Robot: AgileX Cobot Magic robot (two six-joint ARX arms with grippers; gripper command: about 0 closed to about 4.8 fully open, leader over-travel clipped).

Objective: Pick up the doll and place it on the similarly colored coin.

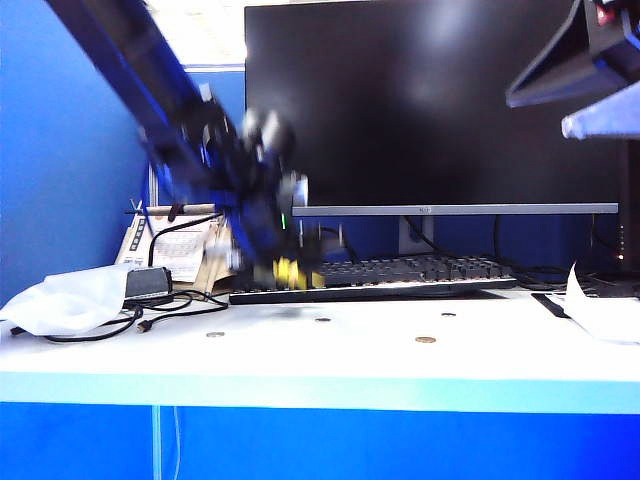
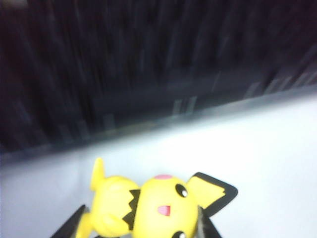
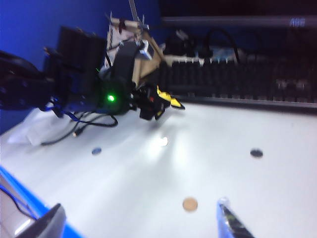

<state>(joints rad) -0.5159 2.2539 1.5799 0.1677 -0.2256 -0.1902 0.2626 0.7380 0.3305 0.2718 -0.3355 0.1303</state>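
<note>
Two tools at work over one white surface (image 1: pixel 330 372), with a big dark monitor (image 1: pixel 430 100) and a black keyboard (image 1: pixel 400 273) behind, kept out of the way at the back. Left tool (image 1: pixel 285 272) seen low in front of the keyboard in the exterior view, blurred, clenched around the doll (image 1: pixel 288 271), most likely to carry it off toward its matching coin. Right tool (image 3: pixel 138 220) hanging spread wide and empty near the front edge, above the coins, probably parked there to leave room. Doll (image 2: pixel 158 206) pinched from both sides between dark fingers (image 2: pixel 69 227), lying tipped on its side in the left wrist view, just above the surface and hard to say if touching it. Bright yellow all over, with black-tipped ears, a jagged black collar, round black eyes, a tiny pink mouth and a pink cheek spot. Smooth and hard-looking, so maybe slippery. Golden-brown coin (image 3: pixel 189 204) lying flat and bare toward the front, well apart from the doll, with darker coins (image 3: pixel 256 152) scattered around it.
</note>
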